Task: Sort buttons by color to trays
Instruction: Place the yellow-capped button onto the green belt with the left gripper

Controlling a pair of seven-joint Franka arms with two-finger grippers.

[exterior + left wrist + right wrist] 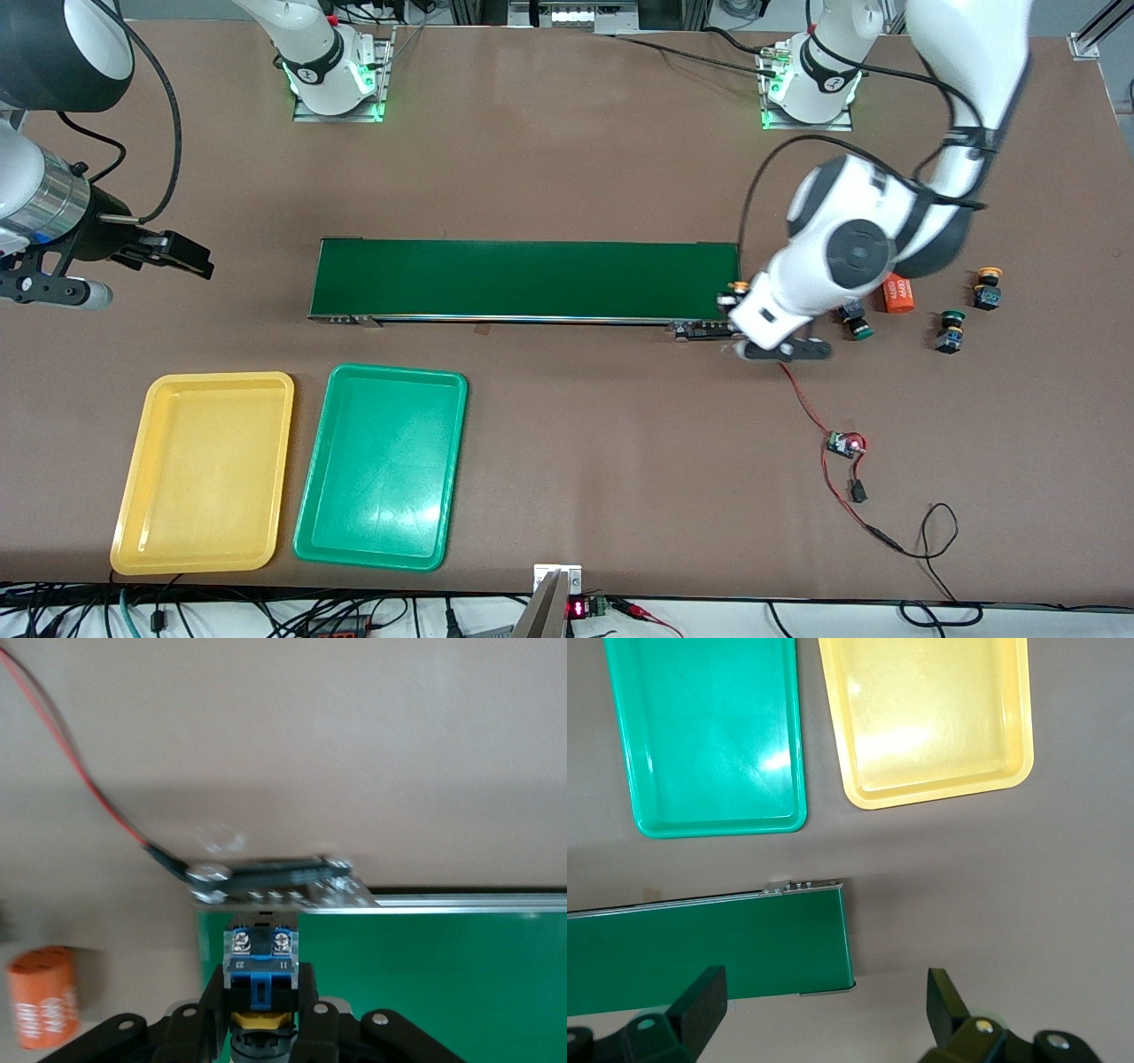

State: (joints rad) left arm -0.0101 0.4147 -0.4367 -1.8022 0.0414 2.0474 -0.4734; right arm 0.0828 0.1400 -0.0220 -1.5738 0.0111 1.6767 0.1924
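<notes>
My left gripper (737,303) is shut on a yellow-capped button (260,958), held over the end of the dark-green conveyor belt (527,279) nearest the left arm's end of the table. The yellow cap (737,286) shows just past the wrist in the front view. On the table at that end stand another yellow-capped button (989,288) and a green-capped button (950,330); a second green-capped button (855,321) lies by the orange cylinder. The yellow tray (204,470) and green tray (381,465) lie empty, side by side. My right gripper (199,260) waits open and empty near the belt's other end.
An orange cylinder (898,294) lies between the loose buttons. A small circuit board (843,443) with red and black wires trails from the belt's end strip (275,881) toward the front camera. Both trays also show in the right wrist view, green (709,735) and yellow (930,718).
</notes>
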